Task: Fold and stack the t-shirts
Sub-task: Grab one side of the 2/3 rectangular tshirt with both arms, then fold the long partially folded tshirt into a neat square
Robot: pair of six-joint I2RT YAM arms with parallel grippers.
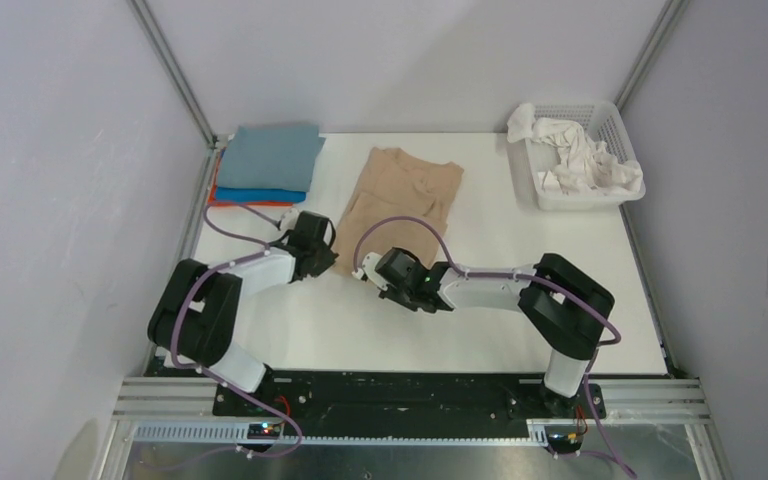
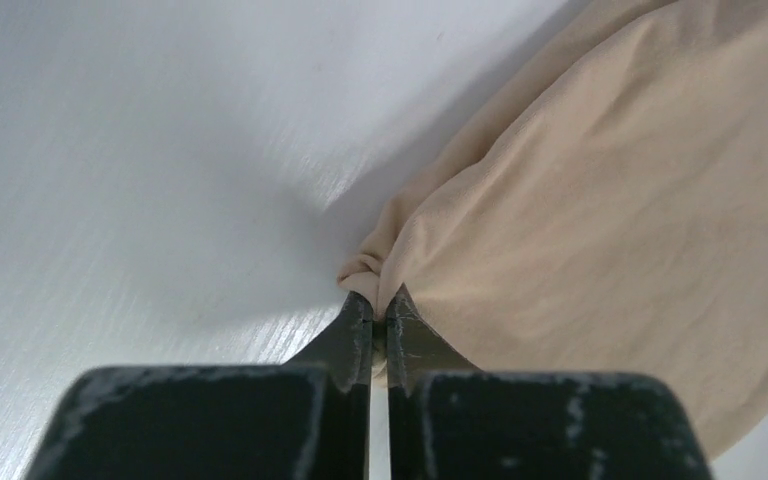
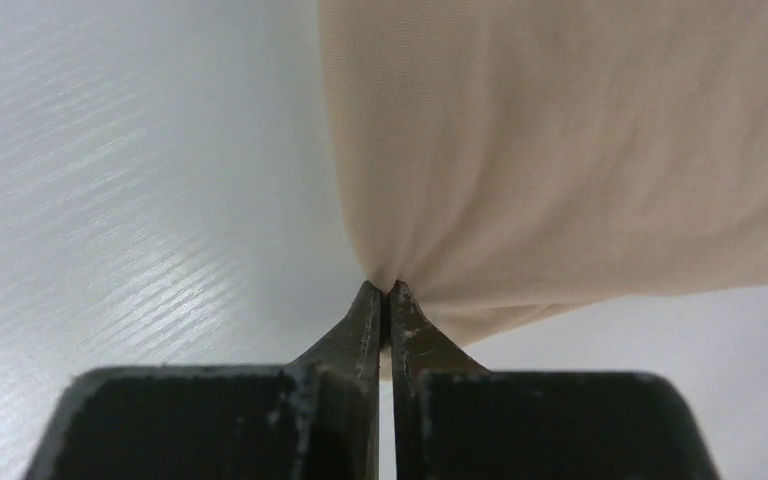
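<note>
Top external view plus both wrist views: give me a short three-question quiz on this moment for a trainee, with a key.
1. True or false: the left gripper hangs open above the tan t-shirt.
2. Which colour tops the folded stack at the table's far left corner? A orange, B grey-blue, C white.
3. Fill in: the crumpled white cloth lies in the ____.
Key: 1 false; it is shut on the shirt's edge, as is the right gripper. 2 B. 3 basket.
</note>
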